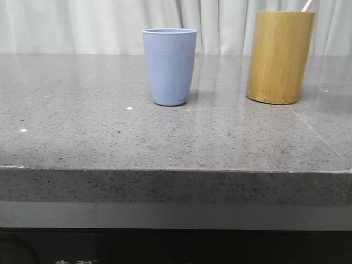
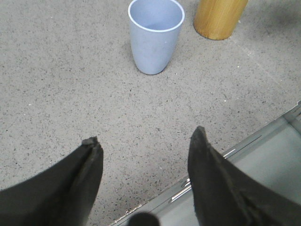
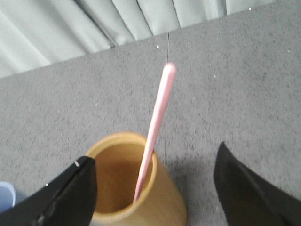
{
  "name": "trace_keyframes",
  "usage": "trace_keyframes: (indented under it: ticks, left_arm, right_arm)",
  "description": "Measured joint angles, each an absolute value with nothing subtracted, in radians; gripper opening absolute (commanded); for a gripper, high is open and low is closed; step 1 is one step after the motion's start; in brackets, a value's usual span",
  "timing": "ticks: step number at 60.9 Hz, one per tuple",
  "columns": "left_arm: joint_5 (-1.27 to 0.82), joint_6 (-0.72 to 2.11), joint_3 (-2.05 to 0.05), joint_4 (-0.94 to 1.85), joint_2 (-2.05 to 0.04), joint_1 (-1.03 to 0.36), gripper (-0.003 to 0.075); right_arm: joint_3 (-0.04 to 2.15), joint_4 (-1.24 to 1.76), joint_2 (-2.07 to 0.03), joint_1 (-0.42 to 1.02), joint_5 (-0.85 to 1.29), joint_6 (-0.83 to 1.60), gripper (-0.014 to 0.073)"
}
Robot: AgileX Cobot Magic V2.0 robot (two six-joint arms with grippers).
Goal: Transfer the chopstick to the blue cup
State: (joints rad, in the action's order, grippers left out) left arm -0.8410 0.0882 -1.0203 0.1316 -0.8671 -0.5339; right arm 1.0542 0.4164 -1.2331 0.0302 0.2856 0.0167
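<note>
The blue cup (image 1: 169,66) stands upright and empty near the table's middle; it also shows in the left wrist view (image 2: 155,35). A pale pink chopstick (image 3: 154,129) leans in the tan bamboo holder (image 1: 279,56), only its tip (image 1: 308,5) showing in the front view. My right gripper (image 3: 154,157) is open, above the bamboo holder (image 3: 134,188), with the chopstick between its fingers but untouched. My left gripper (image 2: 143,141) is open and empty over the table's front edge, well short of the blue cup. Neither gripper shows in the front view.
The grey speckled table (image 1: 82,126) has its front edge (image 1: 165,170) near the camera. A pale curtain (image 1: 82,25) hangs behind the table. A grey metal ledge (image 2: 263,160) lies below the table edge in the left wrist view.
</note>
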Motion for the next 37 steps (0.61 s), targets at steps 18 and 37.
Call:
trace_keyframes:
  ticks: [18, 37]
  left_arm:
    - [-0.841, 0.088, -1.018, 0.132, -0.857, -0.534, 0.0409]
    - [-0.841, 0.088, -1.014, 0.132, -0.857, -0.534, 0.0409]
  right_arm:
    - [1.218, 0.421, -1.426, 0.03, 0.255, 0.014, 0.0526]
    - [1.304, 0.421, -1.504, 0.03, 0.341, 0.014, 0.0112]
